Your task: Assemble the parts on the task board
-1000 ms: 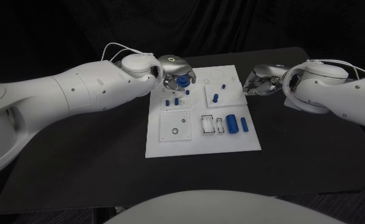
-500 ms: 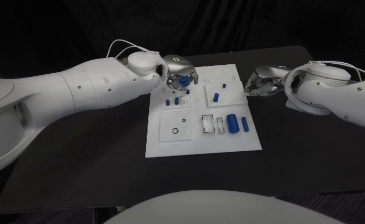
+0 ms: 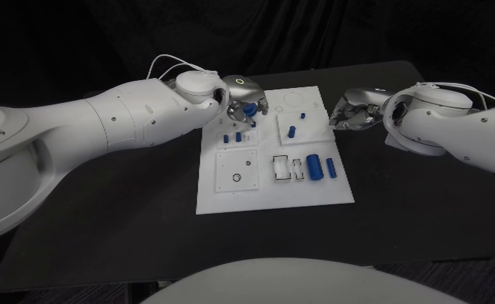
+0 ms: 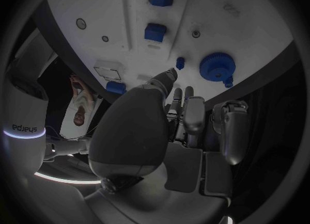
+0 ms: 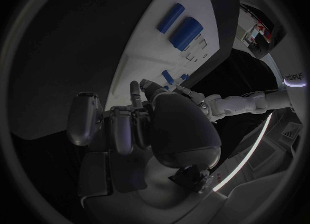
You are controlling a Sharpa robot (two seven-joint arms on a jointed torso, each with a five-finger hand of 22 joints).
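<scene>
The white task board (image 3: 270, 193) lies mid-table. My left hand (image 3: 243, 96) hovers over its far left corner. A blue gear (image 3: 249, 109) sits there on the board (image 4: 97, 7), just beyond my fingertips (image 4: 170, 74); the gear (image 4: 217, 66) looks free of them, with a small blue peg (image 4: 180, 62) beside it. My right hand (image 3: 350, 116) hangs off the board's right edge, fingers (image 5: 123, 126) curled in on nothing.
Two small blue blocks (image 3: 233, 136) lie near the gear, a blue oblong piece (image 3: 293, 131) further right. A thick blue cylinder (image 3: 315, 167) and a thin one (image 3: 331, 169) lie beside white frames (image 3: 282, 168). A square plate (image 3: 238, 170) holds a ring.
My left hand has barely moved, and the gear has stayed on the board. The right hand has stayed put.
</scene>
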